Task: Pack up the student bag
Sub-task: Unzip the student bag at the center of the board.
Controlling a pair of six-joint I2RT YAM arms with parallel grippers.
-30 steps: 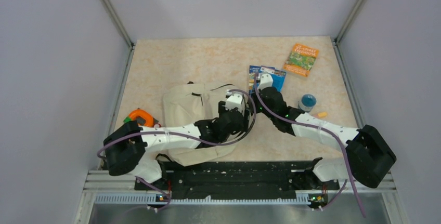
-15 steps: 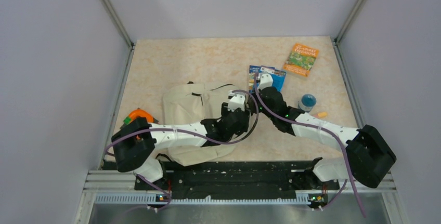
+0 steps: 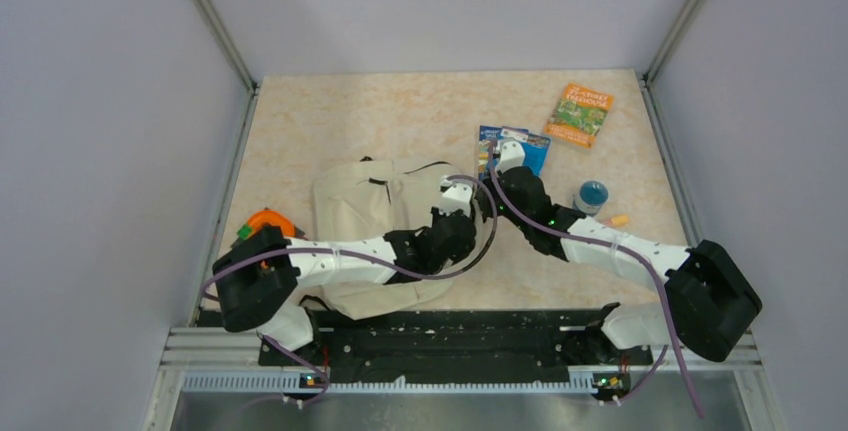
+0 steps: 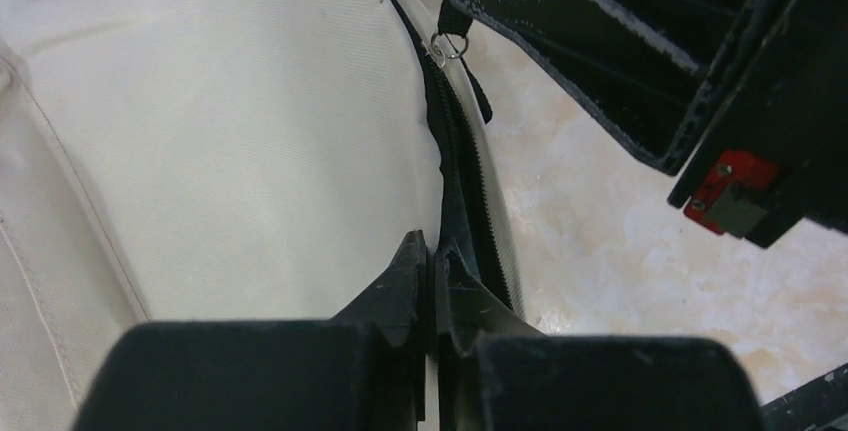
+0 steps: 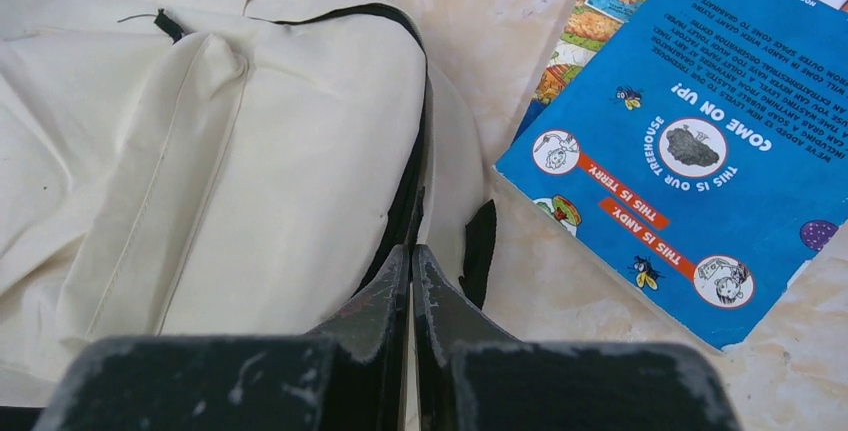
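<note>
The bag (image 3: 365,213) lay flat on the table (image 3: 350,116), left of centre and close to the near edge, partly under the left arm. Its long axis ran roughly from near to far, and its curved black zip edge faced right, towards the blue book (image 3: 515,148).

The left gripper (image 3: 463,189) was pressed together on that zip edge. In the left wrist view the black zip band of the bag (image 4: 220,131) ran straight into the closed tips of the gripper (image 4: 432,247). The right gripper (image 3: 487,179) was also pressed together, its tips (image 5: 411,251) at the zip line of the bag (image 5: 200,151) further along. Whether it pinched any fabric could not be told.

The blue book (image 5: 680,141) lay just beside the bag, its cover upside down to the right wrist camera and reading "COME ON UP!", "THIS IS OUR TREEHOUSE", "THIS IS ANDY" and "THIS IS TERRY", with "MACMILLAN" at the top edge. An orange book (image 3: 579,114) lay further back, its title too small to read.

A second before, the left gripper's fingers had been spread and sat a little further left. The bag, books and right arm had not moved
</note>
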